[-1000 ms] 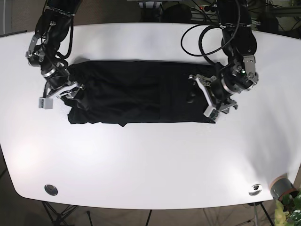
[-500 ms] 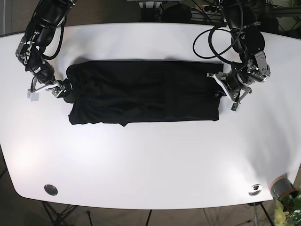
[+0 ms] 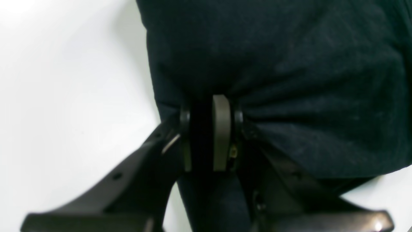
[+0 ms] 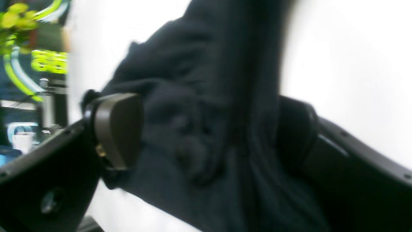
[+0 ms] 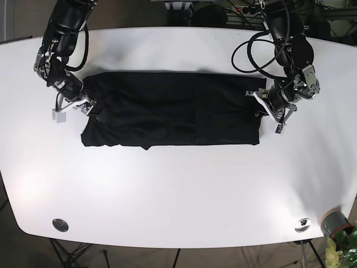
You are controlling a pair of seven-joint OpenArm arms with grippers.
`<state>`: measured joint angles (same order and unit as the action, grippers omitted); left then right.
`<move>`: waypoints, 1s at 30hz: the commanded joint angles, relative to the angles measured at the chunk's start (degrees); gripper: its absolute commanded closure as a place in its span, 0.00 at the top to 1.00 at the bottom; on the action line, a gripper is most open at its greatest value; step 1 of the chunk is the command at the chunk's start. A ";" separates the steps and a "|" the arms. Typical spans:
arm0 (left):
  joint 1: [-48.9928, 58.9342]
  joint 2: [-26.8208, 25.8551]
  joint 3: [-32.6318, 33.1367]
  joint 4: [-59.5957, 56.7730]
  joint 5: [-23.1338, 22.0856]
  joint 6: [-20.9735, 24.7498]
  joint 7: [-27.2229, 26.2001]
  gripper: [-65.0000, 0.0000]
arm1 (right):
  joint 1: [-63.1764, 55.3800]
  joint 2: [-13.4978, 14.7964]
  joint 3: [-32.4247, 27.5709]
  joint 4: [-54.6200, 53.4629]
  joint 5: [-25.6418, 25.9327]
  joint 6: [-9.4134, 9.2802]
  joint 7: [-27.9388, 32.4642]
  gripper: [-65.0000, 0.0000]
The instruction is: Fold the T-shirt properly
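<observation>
Since half a second ago my right gripper [image 5: 78, 106] has slid inward along the table [image 5: 178, 184], from off the shirt's end onto the cloth, while the left gripper [image 5: 268, 109] has barely shifted at the opposite end.

Left gripper first: jaws nearly together, pinching a bunch of dark T-shirt [image 3: 289, 80] between the pads, cloth puckering away from the grip. Right gripper [image 4: 206, 135]: jaws wide apart, a thick fold of the T-shirt [image 4: 206, 106] bunched between them; the picture is blurred, so I can't tell whether it has really clamped.

Outward from both: the T-shirt [image 5: 173, 109] lies stretched in a long dark band between the two grippers, across the far half of the table.

Progress, as I judge it: the sides look already folded in, giving that narrow strip. The end-to-end fold is not yet done, and that's the bigger part left.

The base view gives me the full layout and both ends at once, but little detail of the jaws. The wrist views give the grip itself, and the right one catches green cables [image 4: 35, 61] beyond the table edge.
</observation>
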<state>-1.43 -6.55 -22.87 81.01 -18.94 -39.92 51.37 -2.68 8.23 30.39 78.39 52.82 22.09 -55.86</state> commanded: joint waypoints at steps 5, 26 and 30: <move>-0.55 -0.35 0.06 0.26 0.35 -0.08 0.01 0.11 | -0.71 -2.21 -0.02 0.16 -1.17 -0.50 -0.63 0.91; -0.19 -0.27 0.06 0.17 4.57 -0.08 -3.59 0.11 | -0.62 -2.73 -9.25 0.34 -1.17 -0.50 4.65 0.46; -0.19 -0.18 0.06 0.17 4.65 -0.08 -3.59 0.11 | -0.53 -1.15 -12.24 0.34 -1.17 -0.50 6.58 0.24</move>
<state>-1.10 -6.37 -22.83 80.60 -15.40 -39.97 47.05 -3.86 5.63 18.96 78.13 50.85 21.82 -50.61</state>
